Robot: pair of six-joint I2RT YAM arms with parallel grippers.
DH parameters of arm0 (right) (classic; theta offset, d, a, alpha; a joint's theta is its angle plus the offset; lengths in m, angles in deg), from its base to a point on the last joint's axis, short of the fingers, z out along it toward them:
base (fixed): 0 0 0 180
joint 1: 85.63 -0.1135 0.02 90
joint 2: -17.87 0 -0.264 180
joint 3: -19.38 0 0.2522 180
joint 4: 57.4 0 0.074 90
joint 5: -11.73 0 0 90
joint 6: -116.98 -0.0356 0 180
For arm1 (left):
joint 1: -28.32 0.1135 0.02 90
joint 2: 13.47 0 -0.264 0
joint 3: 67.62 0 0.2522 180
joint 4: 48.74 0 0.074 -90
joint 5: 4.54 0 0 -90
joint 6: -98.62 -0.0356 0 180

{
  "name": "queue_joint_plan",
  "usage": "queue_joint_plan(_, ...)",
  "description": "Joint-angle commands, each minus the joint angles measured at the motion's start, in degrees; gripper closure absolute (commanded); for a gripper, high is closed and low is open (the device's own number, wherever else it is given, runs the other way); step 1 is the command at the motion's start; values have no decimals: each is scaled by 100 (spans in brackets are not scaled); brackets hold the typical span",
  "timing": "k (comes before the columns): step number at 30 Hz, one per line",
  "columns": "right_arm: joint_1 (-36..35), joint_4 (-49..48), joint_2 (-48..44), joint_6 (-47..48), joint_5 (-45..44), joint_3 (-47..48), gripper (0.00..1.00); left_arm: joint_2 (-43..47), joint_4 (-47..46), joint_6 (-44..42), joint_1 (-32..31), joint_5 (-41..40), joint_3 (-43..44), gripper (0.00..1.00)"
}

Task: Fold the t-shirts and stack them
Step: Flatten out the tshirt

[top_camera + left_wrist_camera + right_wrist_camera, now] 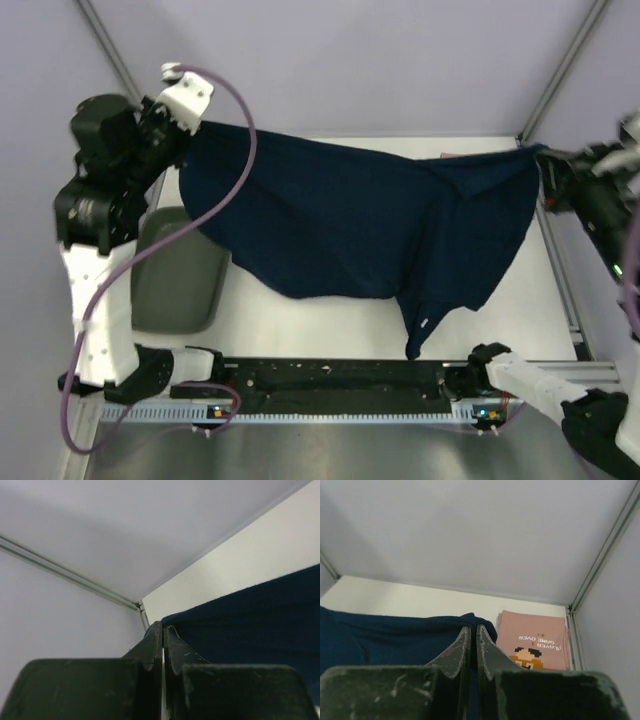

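Pinching down on one corner of the navy t-shirt (350, 215), the left gripper (188, 132) is hanging just beyond the far end of the green tray (180, 285). Its jaws are pressing almost together, with the cloth's edge showing at their tips in the left wrist view. Well to the right of the tray, across the table (545, 300), the right gripper (545, 170) is clamping the opposite corner. Its jaws are likewise sitting nearly closed, with a small bunch of navy cloth gathering at their tips.

Between the two, the navy t-shirt is stretching out as a wide sheet. It is starting above the tray's far right corner and running rightward away from it. Its top edge is sagging a little in the middle, and its lower part is drooping toward the table. One narrow tail is dangling lowest, well to the right of the tray and toward the near edge.

Farther right of the tray, past the navy cloth, the pink t-shirt (534, 642) is lying folded flat near the far right corner post. Its cartoon face and white lettering are facing up.
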Motion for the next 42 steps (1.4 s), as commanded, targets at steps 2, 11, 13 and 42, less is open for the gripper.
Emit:
queue_joint_plan(2, 827, -692, 2261, 376, 689, 786, 100, -1354, -2034, 37, 33, -1340, 238, 100)
queue_joint_plan(11, 2542, -1894, 4918, -1329, 2935, 3892, 100, -2752, -4795, -551, 33, -2439, 1512, 100)
queue_joint_plan(13, 2728, -2413, 4875, -1575, 3076, 3787, 100, -2920, -5024, -797, 33, -2458, 1741, 100)
queue_joint_plan(42, 417, 906, 375, -1866, 3314, -5978, 100, -116, -396, -1247, -424, 767, -6220, 100)
